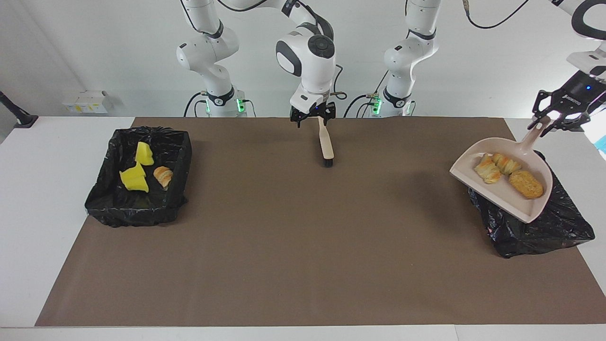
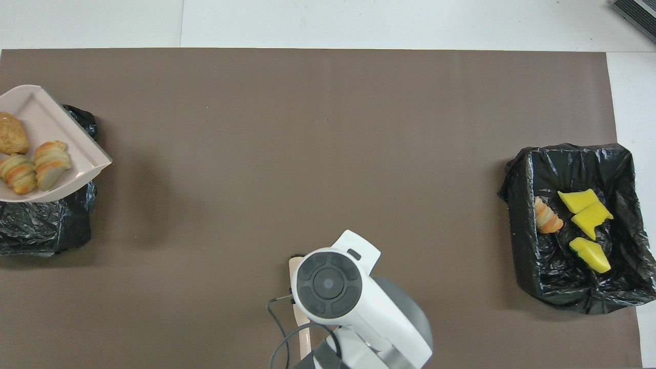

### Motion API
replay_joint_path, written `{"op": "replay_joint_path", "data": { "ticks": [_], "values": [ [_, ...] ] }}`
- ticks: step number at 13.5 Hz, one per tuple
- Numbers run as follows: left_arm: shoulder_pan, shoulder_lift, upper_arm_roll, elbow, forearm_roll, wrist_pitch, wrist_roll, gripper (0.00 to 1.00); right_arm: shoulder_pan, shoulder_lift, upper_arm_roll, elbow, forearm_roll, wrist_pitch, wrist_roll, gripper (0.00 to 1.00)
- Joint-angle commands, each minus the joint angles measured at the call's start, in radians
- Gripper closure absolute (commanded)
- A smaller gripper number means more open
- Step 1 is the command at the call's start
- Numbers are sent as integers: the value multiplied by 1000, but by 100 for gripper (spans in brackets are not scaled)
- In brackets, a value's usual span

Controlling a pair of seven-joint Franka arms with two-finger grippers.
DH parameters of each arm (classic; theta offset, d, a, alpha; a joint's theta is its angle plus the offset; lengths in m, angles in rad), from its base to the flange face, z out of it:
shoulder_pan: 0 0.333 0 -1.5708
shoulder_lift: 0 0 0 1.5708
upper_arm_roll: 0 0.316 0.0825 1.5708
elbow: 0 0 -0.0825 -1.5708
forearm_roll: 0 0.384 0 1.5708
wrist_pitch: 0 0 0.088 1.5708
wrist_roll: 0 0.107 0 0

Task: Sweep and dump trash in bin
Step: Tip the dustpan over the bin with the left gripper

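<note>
My left gripper is shut on the handle of the beige dustpan and holds it tilted over a black-lined bin at the left arm's end. Three bread-like trash pieces lie in the pan, which also shows in the overhead view. My right gripper is open above a brush, bristles down on the brown mat, near the robots. A second black-lined bin at the right arm's end holds three yellow wedges and one bread-like piece.
The brown mat covers most of the white table. A small white box sits off the mat near the right arm's base. In the overhead view the right arm's wrist hides its gripper and part of the brush.
</note>
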Motion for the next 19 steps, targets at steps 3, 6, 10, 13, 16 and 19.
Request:
{"op": "replay_joint_path", "data": {
  "ticks": [3, 6, 10, 13, 16, 19],
  "values": [
    [158, 4, 6, 54, -56, -66, 93, 100, -191, 9, 9, 175, -52, -174, -319, 0],
    [206, -24, 33, 52, -37, -91, 99, 100, -320, -23, 6, 184, -81, -192, -482, 0],
    [206, -26, 69, 52, 94, -21, 206, 100, -467, -33, -8, 212, -126, -203, -600, 0],
    [188, -33, 58, 45, 207, 21, 203, 100, -575, -31, -7, 261, -127, -205, -613, 0],
    [154, -29, 55, 35, 287, 38, 196, 100, -597, -31, -81, 298, -112, -203, -607, 0],
    [116, -20, 55, 31, 353, 93, 139, 100, -589, -31, -184, 341, -97, -220, -602, 0]
  ]
}}
